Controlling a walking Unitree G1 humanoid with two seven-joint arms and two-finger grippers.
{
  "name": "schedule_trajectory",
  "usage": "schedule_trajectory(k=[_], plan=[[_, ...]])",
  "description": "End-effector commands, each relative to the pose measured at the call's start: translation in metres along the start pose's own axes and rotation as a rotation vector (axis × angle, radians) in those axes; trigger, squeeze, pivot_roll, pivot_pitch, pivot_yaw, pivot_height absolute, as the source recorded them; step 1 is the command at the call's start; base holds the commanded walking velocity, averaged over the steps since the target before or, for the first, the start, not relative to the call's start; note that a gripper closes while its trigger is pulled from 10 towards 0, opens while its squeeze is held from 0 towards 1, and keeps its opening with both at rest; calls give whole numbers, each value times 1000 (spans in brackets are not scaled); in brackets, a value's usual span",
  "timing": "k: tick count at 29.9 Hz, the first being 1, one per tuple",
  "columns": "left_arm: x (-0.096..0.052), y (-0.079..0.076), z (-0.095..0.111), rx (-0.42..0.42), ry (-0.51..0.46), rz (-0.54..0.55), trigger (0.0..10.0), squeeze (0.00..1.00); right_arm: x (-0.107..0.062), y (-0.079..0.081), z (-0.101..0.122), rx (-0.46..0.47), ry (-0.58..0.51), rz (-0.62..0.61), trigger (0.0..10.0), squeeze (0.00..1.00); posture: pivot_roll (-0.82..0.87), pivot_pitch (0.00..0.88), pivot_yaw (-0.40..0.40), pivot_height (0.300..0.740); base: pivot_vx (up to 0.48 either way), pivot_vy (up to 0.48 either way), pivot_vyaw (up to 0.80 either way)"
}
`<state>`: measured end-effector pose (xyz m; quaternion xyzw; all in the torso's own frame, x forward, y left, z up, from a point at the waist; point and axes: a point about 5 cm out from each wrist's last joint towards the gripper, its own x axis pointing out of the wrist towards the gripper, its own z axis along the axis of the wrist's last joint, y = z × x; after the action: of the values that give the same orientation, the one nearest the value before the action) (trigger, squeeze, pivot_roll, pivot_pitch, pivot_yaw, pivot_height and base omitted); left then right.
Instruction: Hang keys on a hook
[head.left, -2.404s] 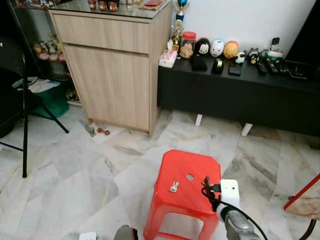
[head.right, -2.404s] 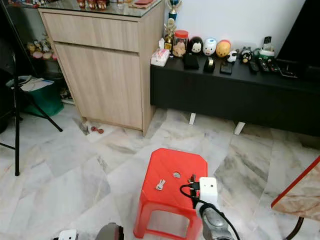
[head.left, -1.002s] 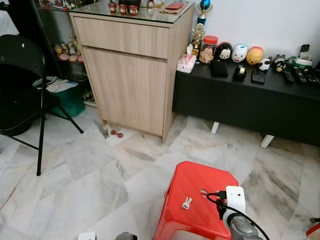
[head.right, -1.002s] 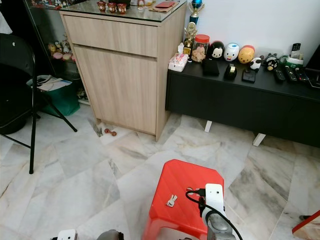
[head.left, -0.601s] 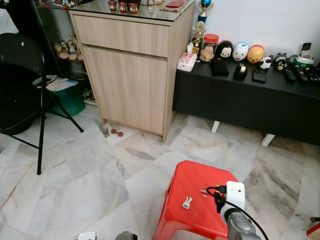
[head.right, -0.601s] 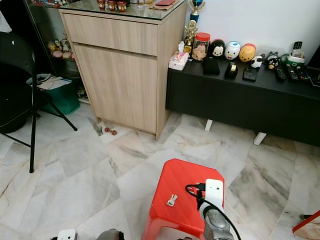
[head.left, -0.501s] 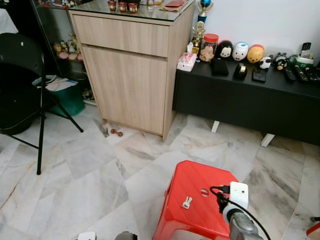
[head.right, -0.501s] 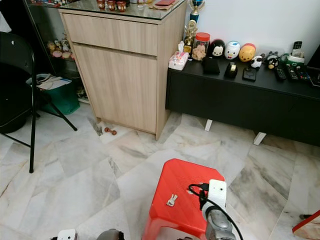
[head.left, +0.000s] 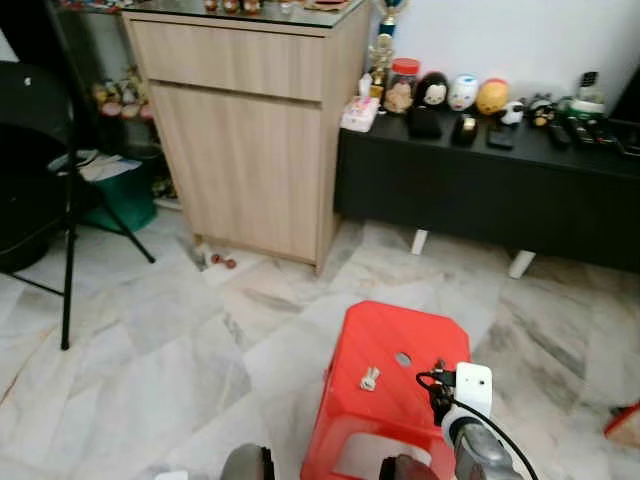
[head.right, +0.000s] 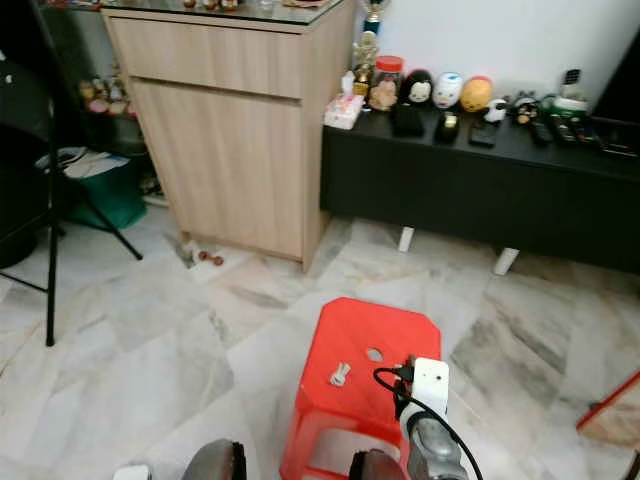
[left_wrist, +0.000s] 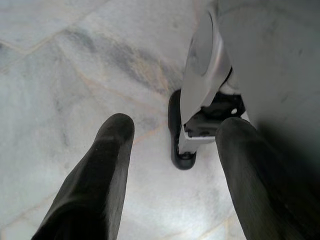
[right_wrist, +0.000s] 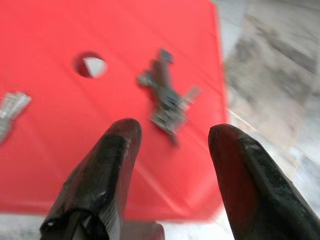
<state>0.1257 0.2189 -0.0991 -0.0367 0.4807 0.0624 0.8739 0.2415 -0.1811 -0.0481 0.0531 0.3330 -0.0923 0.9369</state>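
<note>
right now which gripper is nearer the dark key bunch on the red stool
Right. The right gripper, open, hovers just short of the dark key bunch on the red stool. The left gripper hangs open over the marble floor, beside the robot's leg.

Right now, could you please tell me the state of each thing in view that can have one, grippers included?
Silver key: lying flat on the stool top, untouched.
Dark key bunch: lying on the stool near its edge, not gripped.
Red stool: upright on the floor.
Right gripper: open, above the dark key bunch.
Left gripper: open, holding nothing, above the floor.
Wooden cabinet: door and drawer closed.
</note>
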Motion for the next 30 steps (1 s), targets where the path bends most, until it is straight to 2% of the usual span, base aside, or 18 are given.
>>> schedule_trajectory(k=[1,9,13,16,21,23,30], plan=[[1,-17,-6,24,29,-64,10000,0,3,-3,10,4,-21,-18,10000,0,86,11,-79,611,0,0,0],[1,-18,-8,30,33,-67,10000,0,6,-5,21,-1,-32,-29,10000,0,88,4,-77,611,0,0,0],[0,-17,-9,31,33,-63,10000,0,8,2,31,-64,-52,18,10000,0,93,9,-77,611,0,0,0],[0,-14,-9,29,33,-58,10000,0,9,4,35,-46,-65,30,10000,0,95,14,-78,611,0,0,0],[-1,-8,-10,29,35,-52,10000,0,10,5,37,-81,-54,42,10000,0,95,29,-76,611,0,0,0],[-2,-6,-11,30,38,-50,10000,0,10,6,35,-131,-29,59,10000,0,97,38,-73,611,0,0,0],[-5,-2,-17,34,48,-47,10000,0,12,8,43,-160,-32,73,10000,0,95,68,-69,611,0,0,0]])
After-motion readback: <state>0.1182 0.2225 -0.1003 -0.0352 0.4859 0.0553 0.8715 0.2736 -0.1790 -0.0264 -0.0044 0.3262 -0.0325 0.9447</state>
